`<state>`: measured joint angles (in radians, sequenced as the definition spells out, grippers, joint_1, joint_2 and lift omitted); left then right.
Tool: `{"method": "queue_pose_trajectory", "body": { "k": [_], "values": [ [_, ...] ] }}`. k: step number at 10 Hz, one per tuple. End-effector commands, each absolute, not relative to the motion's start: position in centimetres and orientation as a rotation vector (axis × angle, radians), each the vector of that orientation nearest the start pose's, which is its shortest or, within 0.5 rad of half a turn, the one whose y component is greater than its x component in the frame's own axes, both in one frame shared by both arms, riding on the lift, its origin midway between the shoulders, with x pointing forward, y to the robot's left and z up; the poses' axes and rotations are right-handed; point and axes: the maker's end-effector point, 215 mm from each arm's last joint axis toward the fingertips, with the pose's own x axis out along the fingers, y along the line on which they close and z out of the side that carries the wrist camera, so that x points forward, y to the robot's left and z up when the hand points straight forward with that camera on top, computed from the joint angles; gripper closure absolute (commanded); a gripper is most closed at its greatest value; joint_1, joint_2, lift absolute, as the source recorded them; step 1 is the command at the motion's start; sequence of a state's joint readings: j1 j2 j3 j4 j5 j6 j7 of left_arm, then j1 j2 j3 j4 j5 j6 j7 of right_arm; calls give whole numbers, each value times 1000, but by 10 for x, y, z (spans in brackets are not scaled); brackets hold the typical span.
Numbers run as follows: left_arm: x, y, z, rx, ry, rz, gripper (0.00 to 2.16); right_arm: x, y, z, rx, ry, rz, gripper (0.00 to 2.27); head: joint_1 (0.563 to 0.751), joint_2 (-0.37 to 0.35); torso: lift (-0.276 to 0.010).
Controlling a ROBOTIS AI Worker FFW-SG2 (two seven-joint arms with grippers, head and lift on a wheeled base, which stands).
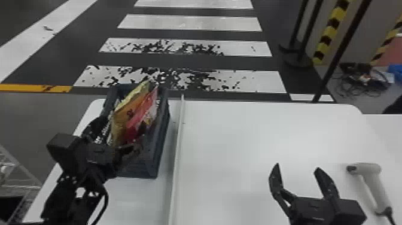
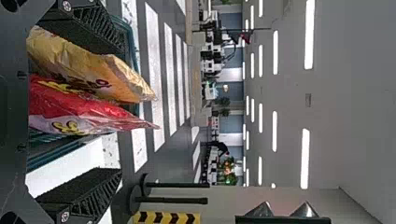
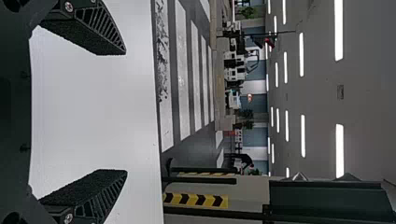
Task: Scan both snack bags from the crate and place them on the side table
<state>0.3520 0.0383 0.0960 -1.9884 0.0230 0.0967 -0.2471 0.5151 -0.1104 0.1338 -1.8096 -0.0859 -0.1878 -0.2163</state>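
Two snack bags, an orange-yellow bag (image 1: 127,112) and a red bag (image 1: 142,115), stand side by side in the dark crate (image 1: 160,143) at the table's left. My left gripper (image 1: 119,131) is open at the crate's near end, by the bags. In the left wrist view, the orange-yellow bag (image 2: 100,74) and red bag (image 2: 84,112) lie between the spread fingers of the left gripper (image 2: 119,109). Over the table at the lower right, my right gripper (image 1: 297,167) stands open, also seen in the right wrist view as the open gripper (image 3: 126,112) holding nothing. A white handheld scanner (image 1: 372,185) lies right of it.
A thin pale divider strip (image 1: 179,134) runs along the white table (image 1: 239,134) just right of the crate. Dark stands (image 1: 299,59) and yellow-black striped posts (image 1: 329,33) rise beyond the table at the right. A wire rack (image 1: 18,176) is at the lower left.
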Motion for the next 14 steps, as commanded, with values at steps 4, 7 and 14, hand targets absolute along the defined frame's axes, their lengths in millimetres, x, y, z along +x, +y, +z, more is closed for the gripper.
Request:
{"method": "queue_pose_trajectory", "body": {
  "k": [4,7,14],
  "values": [
    [508,232,-349,36,98,-194,235,416,-220,-423,33,108,-67,83,695,15,-95],
    [509,229,-366,24,153,-212,1139,416,-220,-422,33,106,-68,83,695,10,-95],
    [506,251,-358,39,197,-143,2142,417,-218,-422,32,105,-63,83,695,38,-95]
  ]
}}
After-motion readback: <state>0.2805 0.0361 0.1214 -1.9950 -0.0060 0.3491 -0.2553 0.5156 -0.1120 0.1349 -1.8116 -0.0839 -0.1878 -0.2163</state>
